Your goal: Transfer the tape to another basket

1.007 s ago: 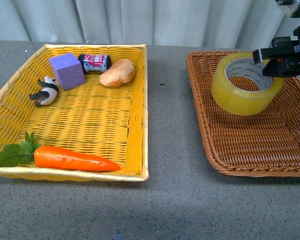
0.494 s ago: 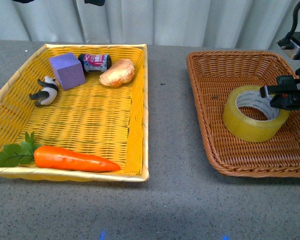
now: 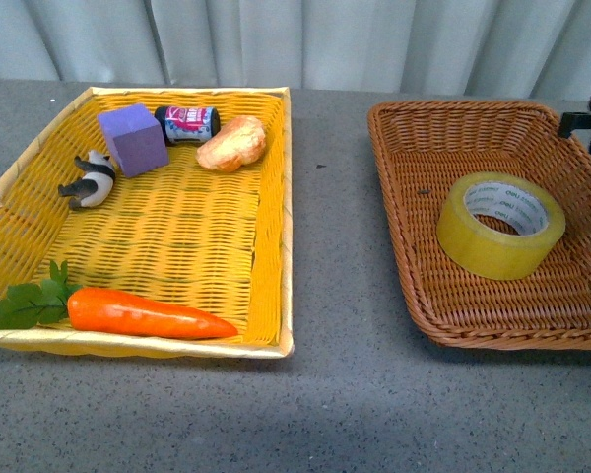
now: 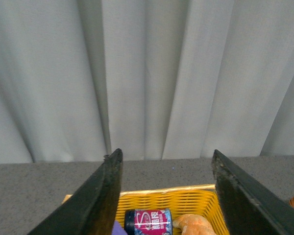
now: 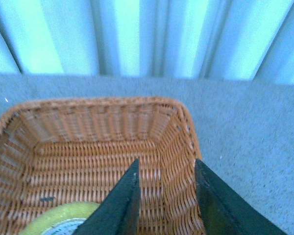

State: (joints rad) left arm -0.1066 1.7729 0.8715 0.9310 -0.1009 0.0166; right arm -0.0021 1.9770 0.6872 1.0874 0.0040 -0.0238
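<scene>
We note translucent yellow tape [image 3: 500,225] with white printed core; dark brown woven basket [image 3: 404,251]; bright yellow woven tray [image 3: 271,246]; orange carrot [image 3: 148,314], purple block [image 3: 132,139], grey speckled table [image 3: 335,404].

One tape [image 3: 500,225]; one basket [image 3: 404,236]; one yellow tray [image 3: 272,246]; one carrot [image 3: 143,314]; one purple block [image 3: 132,139]; one panda [image 3: 90,180]; one can [image 3: 187,123]

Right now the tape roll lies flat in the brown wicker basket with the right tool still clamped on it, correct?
Not quite. The tape roll does lie flat in the brown wicker basket, but the right tool is open and clear of it, as the front and right wrist views show.
</scene>
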